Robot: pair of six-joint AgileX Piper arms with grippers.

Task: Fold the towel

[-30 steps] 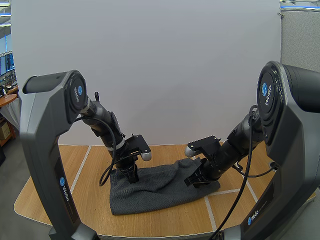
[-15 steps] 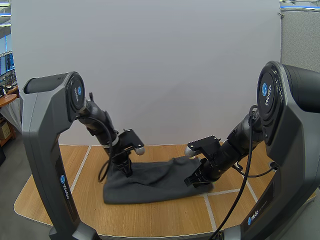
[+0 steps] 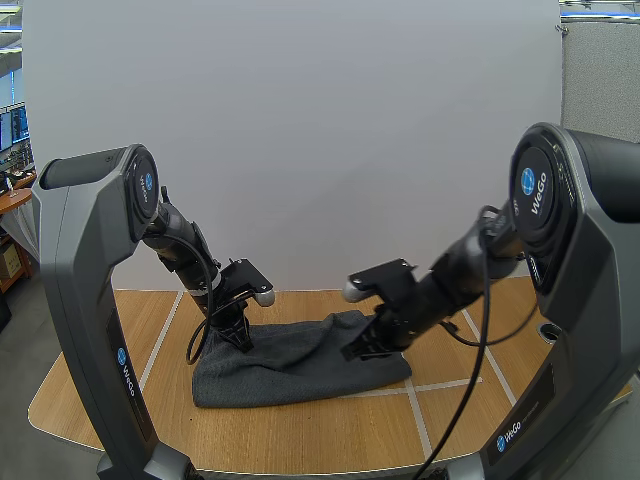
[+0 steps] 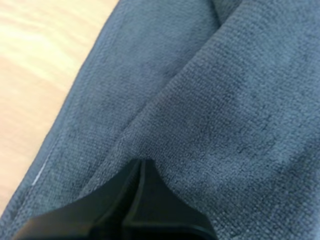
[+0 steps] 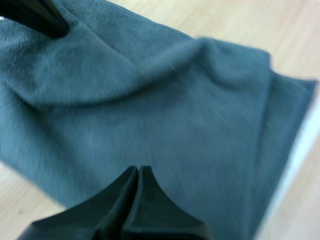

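Honestly looks mid-fold: got the dark towel (image 3: 295, 365) lying rumpled on the desk (image 3: 330, 430), touched on top near its left end by the tightly closed left gripper (image 3: 241, 341), and just above it near its right end the right gripper (image 3: 362, 348), also closed but empty. Probably needs lifting and carrying toward the front edge next; plenty of bare desk there.

Plain work corner under even indoor light.
Pale wooden table (image 3: 300, 440) crossed by white lines, backed by a blank white panel (image 3: 300, 130); to one side a grey partition (image 3: 600, 90) below ceiling strip lights (image 3: 598, 10), to the other a desk (image 3: 12, 198) with monitors (image 3: 14, 125).
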